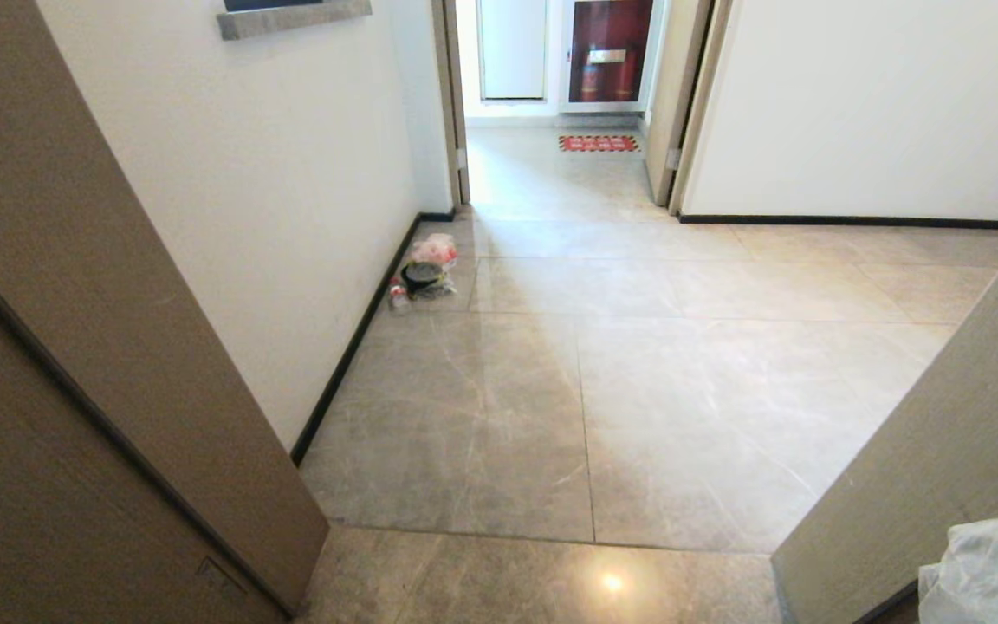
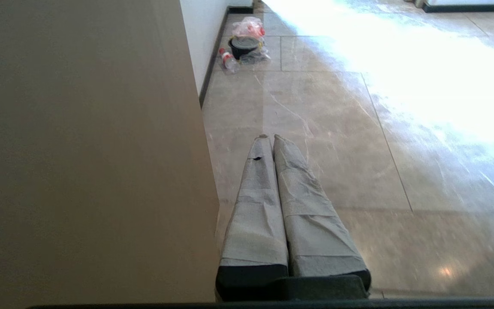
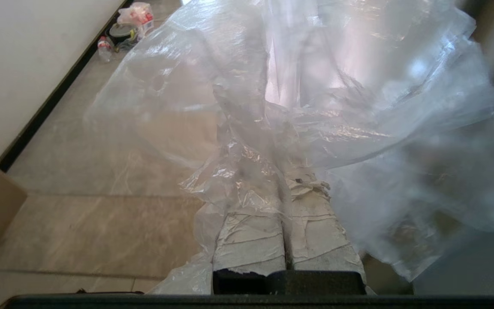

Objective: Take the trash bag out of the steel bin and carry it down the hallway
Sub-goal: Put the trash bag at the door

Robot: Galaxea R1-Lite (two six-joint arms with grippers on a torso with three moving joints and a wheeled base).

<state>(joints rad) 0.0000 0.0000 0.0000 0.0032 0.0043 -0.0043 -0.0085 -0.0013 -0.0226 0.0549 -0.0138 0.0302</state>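
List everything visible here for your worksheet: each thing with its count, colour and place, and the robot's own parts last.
trash bag: one, clear, held by right gripper.
litter pile: one, pink bag, dark bowl and bottle, by left wall's skirting.
floor mat: one, red, far end of hallway.
fire cabinet: one, red, beyond the mat.
door frames: two, brown, either side nearby.
left gripper: one, grey-wrapped, shut, empty, beside left frame.
right gripper: one, grey-wrapped, shut on bag.

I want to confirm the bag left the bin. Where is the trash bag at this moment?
The trash bag hangs from the right gripper, which is shut on it. In the head view only its edge shows, at the bottom right beside the door frame.
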